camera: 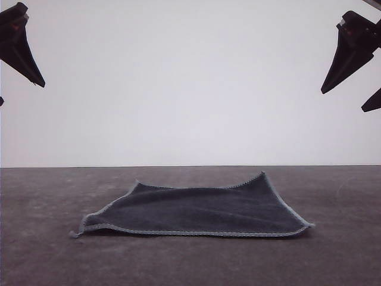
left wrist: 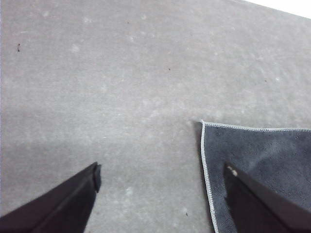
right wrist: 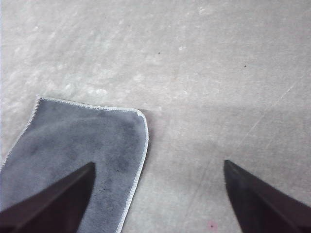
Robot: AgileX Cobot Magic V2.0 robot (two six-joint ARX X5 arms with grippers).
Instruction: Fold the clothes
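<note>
Cloth (camera: 199, 210): laid flat on the table (camera: 47, 256), grey face up, unfolded, its long axis running left to right.
Left gripper (left wrist: 163, 182): held wide apart, empty, raised well clear of the cloth; a cloth corner (left wrist: 203, 122) is seen between and ahead of the fingers, nearer the one finger (left wrist: 257, 194).
Right gripper (right wrist: 158, 179): spread wide, empty, likewise raised; another corner (right wrist: 140, 112) is seen ahead, the cloth passing under one finger (right wrist: 63, 191).
Nearness: neither arm is judged nearer; each is placed over its own end.
Next move: a descent onto the corners is likely called for.
</note>
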